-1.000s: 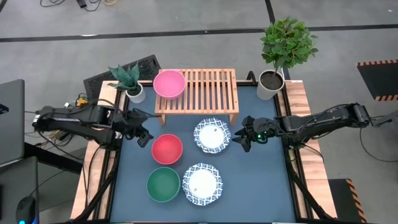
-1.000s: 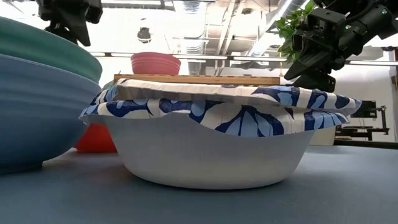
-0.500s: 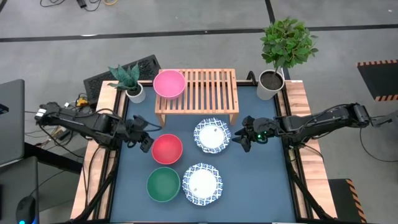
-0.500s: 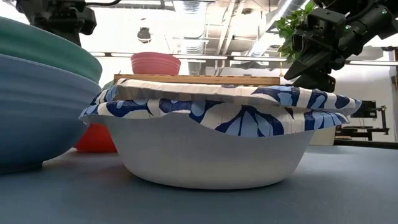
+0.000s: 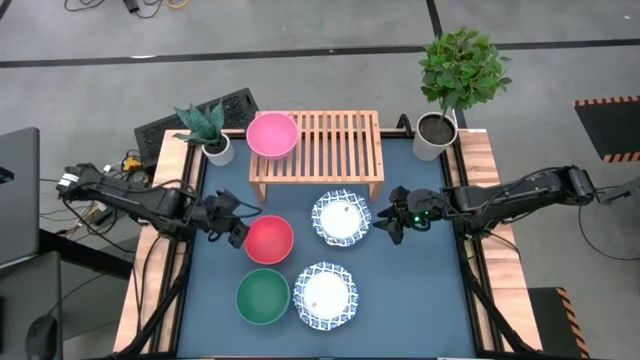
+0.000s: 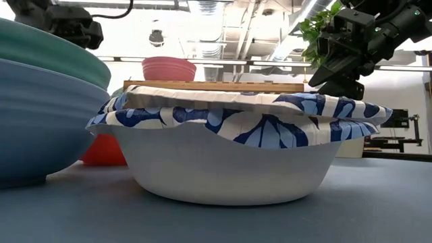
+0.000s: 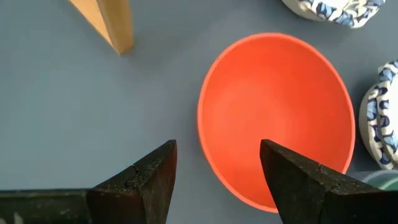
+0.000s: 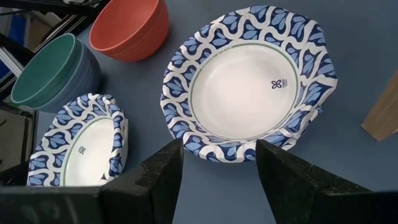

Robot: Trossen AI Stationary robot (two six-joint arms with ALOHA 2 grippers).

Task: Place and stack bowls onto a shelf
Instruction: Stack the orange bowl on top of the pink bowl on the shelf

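Note:
A pink bowl (image 5: 272, 134) sits on the left end of the light-wood shelf (image 5: 335, 150). A red bowl (image 5: 268, 239), a teal bowl (image 5: 262, 296) and two white bowls with blue rims (image 5: 341, 218) (image 5: 325, 293) stand on the blue tabletop. My left gripper (image 5: 233, 222) is open at the red bowl's left rim. In the left wrist view (image 7: 217, 158), one finger is over the red bowl (image 7: 280, 118) and one outside it; I see no touch. My right gripper (image 5: 391, 222) is open just right of the farther white bowl, its fingers (image 8: 219, 155) before that bowl's rim (image 8: 249, 81).
Two potted plants stand at the far corners: a small one (image 5: 207, 130) left of the shelf and a taller one (image 5: 448, 85) to its right. The shelf's middle and right slats are bare. In the low view the nearer white bowl (image 6: 229, 155) fills the foreground.
My left gripper has moved down a little toward the red bowl's left rim. The bowls have not moved.

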